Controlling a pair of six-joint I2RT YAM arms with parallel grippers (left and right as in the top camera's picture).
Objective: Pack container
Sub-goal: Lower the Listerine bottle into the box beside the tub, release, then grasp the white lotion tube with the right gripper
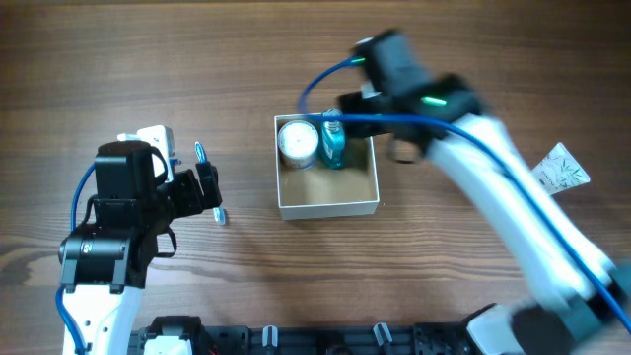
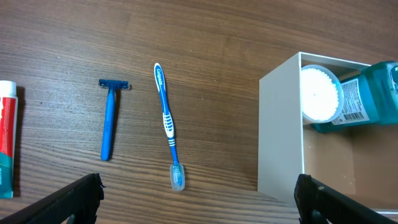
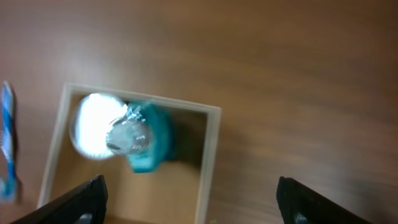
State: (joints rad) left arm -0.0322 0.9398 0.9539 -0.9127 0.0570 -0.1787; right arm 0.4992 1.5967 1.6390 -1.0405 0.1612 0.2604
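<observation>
- Two toiletries already stand in the container (image 1: pixel 330 208), which sits near the middle of the table (image 1: pixel 118 59). A round white jar (image 1: pixel 298 141) and a teal bottle (image 1: pixel 333 144) are side by side against its far wall, and the near half of the floor is bare.
- Both sets of jaws are wide open and hold nothing. The right gripper (image 3: pixel 191 186) hangs above the container with the bottle below it and clear of its fingers. The left gripper (image 2: pixel 199 186) hovers over the table just left of the container.
- Three things lie flat on the wood by the left gripper: a blue toothbrush (image 2: pixel 168 124), a blue razor (image 2: pixel 110 118) and, at the edge of the left wrist view, a toothpaste tube (image 2: pixel 6 140).
- Thin cardboard walls suggest the container is light and not very stiff, so it will likely slide on the smooth wood if bumped.
- Likely the safest hold, if it must be shifted, is a pinch over the rim of one wall close to a corner, where the card is stiffest; mid-wall it would probably bow.
- Lowering things straight down into the bare near half should spare the walls and the upright bottle, which looks easy to tip.
</observation>
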